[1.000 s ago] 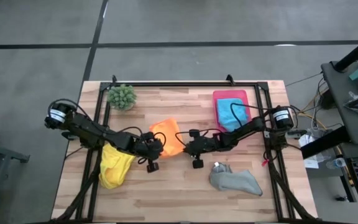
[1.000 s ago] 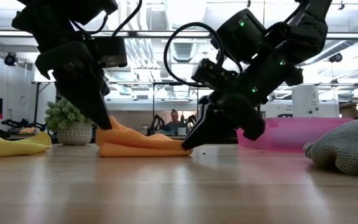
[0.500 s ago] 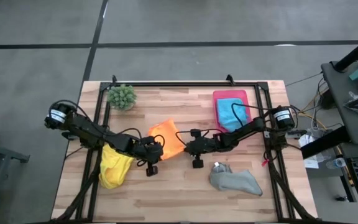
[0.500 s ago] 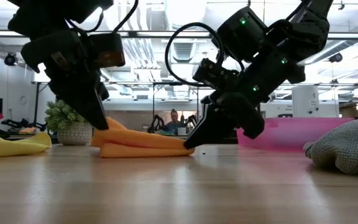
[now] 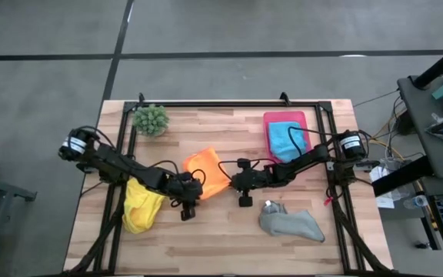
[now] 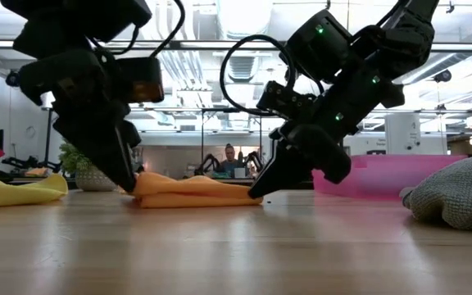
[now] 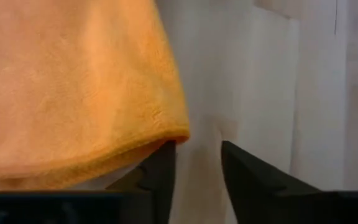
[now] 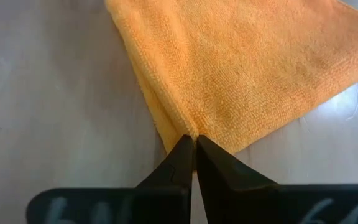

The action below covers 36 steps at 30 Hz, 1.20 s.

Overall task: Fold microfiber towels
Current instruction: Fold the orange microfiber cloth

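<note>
**Left gripper let go, orange towel settled flat**

Since a second before, left gripper [image 6: 125, 182] had dropped lower at the near-left edge of the orange towel [image 5: 206, 171] and parted its fingers; the raised peak of cloth it had been lifting was gone, and the towel lay as a low folded pad on the table [image 5: 229, 246]. Left wrist view showed its two fingers [image 7: 160, 171] a small way apart with bare wood between them, one under the towel's edge [image 7: 73, 99], nothing gripped

Right gripper [image 6: 260, 190] was at the towel's right corner, tips pressed together on the cloth where the folded edge came to a point [image 8: 188, 134]; fingers [image 8: 213, 165] shut, pinching that corner. It looked much as it had half a second earlier

Orange towel sat mid-table between the two grippers, folded double, edges roughly matched

Other towels: yellow one [image 5: 141, 206] bunched at the left side under the left arm; grey one [image 5: 291, 223] crumpled near the front right; blue one [image 5: 284, 138] lying in the pink tray [image 5: 271, 118] at the back right. Lime green towel not seen

Spiky green plant [image 5: 151, 119] stood at the back left. A person [image 6: 234, 160] sat in the room far behind the table
</note>
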Tool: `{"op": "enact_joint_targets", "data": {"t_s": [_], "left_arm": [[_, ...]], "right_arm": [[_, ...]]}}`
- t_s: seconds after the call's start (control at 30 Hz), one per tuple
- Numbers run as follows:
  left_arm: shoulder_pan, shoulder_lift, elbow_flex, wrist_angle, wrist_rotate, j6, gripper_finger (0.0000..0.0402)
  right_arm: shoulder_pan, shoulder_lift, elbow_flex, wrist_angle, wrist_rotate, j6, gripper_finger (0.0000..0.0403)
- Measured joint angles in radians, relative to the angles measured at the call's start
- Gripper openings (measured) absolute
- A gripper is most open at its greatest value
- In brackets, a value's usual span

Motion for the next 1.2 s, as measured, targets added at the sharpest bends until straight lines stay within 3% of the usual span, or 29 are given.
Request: {"op": "enact_joint_targets", "data": {"t_s": [0.23,0.47,0.7,1.0,1.2], "left_arm": [[0.003,-0.036,0.0,-0.051,0.112,0.003,0.0193],[0.015,-0.137,0.032,-0.271,0.139,0.039,0.0207],[0.083,-0.234,0.035,-0.35,-0.033,0.218,0.0201],[0.186,-0.222,0.029,-0.383,-0.316,0.56,0.0178],[0.238,-0.182,0.011,-0.375,-0.32,0.651,0.0177]], "right_arm": [[0.0,-0.017,0.0,-0.024,-0.001,0.028,0.0066],[0.0,-0.093,0.0,-0.093,-0.002,0.028,0.0144],[0.0,-0.188,0.0,-0.181,-0.002,0.022,0.018],[-0.002,-0.227,-0.002,-0.201,-0.001,-0.018,0.0185],[-0.003,-0.227,-0.003,-0.201,0.0,-0.016,0.0185]]}}
